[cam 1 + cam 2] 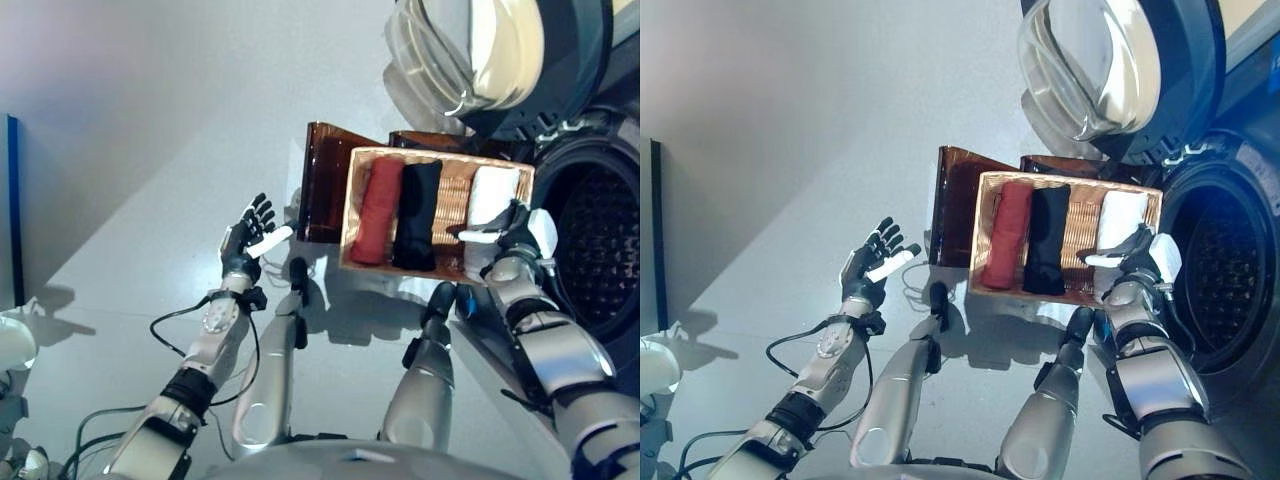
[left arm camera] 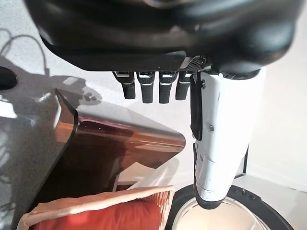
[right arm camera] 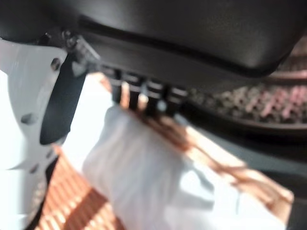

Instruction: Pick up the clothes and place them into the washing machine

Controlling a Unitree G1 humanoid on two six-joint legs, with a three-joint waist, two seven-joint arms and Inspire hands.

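We see a red roll [image 1: 380,212], a black roll [image 1: 416,215] and a white cloth [image 1: 493,192] in the basket [image 1: 448,158] beside the open washer [image 1: 600,250]. Our right hand [image 1: 512,238] hangs over the white cloth at the basket's washer-side end, fingers extended, gripping nothing. Our left hand [image 1: 248,236] is spread open and empty above the floor [image 1: 150,150].

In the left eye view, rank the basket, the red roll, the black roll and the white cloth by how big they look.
1. basket
2. red roll and black roll, alike, no ranking
3. white cloth, though the right hand covers part of it
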